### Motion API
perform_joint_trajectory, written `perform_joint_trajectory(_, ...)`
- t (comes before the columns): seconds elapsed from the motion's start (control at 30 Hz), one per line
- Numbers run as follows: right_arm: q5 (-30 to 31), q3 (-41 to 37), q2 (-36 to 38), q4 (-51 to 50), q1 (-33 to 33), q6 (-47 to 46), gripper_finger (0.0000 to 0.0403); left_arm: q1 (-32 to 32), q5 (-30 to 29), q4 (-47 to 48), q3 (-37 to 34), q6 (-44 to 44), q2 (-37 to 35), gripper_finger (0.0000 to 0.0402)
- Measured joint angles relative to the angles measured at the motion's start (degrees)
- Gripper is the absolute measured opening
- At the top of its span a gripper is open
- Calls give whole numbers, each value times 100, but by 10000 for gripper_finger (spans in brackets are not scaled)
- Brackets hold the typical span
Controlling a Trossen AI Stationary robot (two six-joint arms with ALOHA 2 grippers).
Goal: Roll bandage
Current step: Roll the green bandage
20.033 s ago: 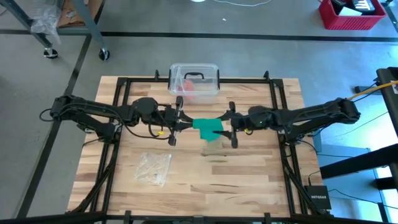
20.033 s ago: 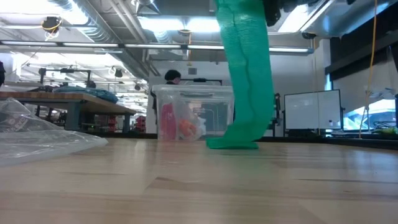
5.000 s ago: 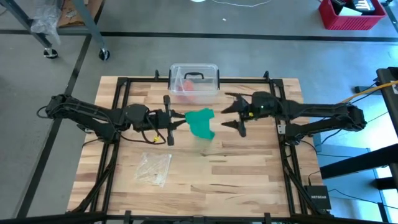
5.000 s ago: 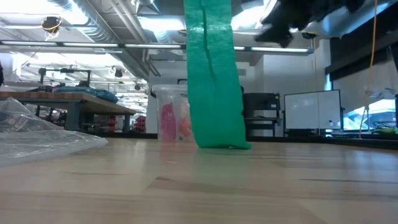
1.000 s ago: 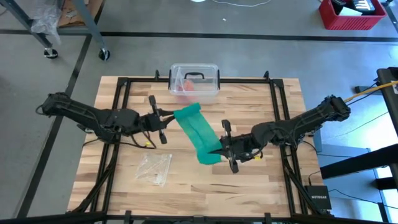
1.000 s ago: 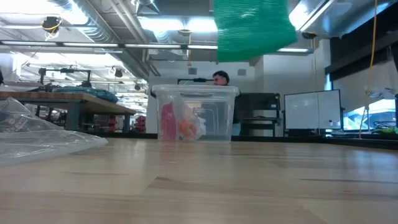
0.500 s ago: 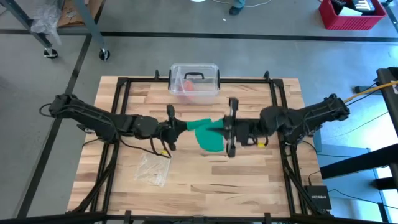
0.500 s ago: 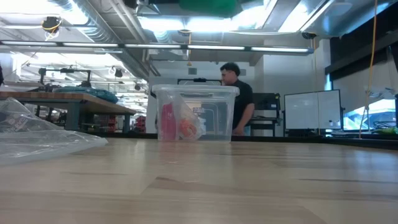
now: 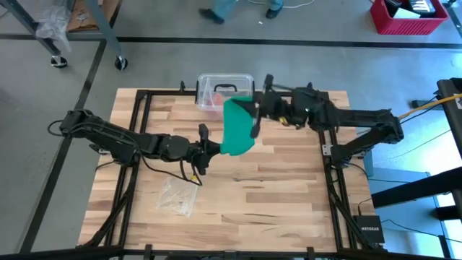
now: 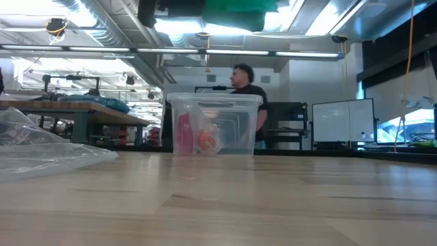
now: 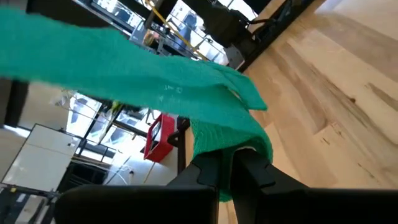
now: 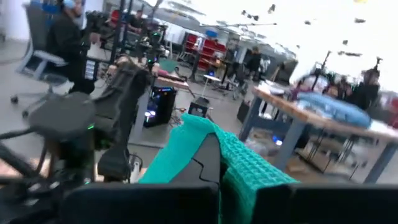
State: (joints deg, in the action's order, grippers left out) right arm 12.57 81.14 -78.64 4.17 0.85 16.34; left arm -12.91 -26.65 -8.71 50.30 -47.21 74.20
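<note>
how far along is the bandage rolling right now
Done: the bandage is lifted clear of the table. In hand: left gripper and right gripper each have their jaws shut on an end, the strip stretched between them. Left: no roll is visible yet.

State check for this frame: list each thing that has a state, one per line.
bandage: unrolled, held off the table between both grippers
left gripper: shut on the bandage's lower end
right gripper: shut on the bandage's upper end, raised beside the box
box: lid on, upright at the table's far edge
wrapper: lying loose on the table, untouched
</note>
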Motion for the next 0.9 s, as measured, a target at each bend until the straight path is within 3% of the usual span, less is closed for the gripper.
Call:
perform_joint_trajectory(0.5, -526, 8, -1316, -1236, 1179, -1344, 10, -4, 45, -57, -11, 56, 111, 11)
perform_joint_trajectory(0.77, -1456, 7, -1947, -1744, 1310, -1742, 125, -4, 61, -10, -13, 97, 217, 11)
perform_joint_trajectory(0.9, -1519, 90, -1957, -2058, 1308, -1760, 186, -2, 61, -7, -13, 97, 268, 11)
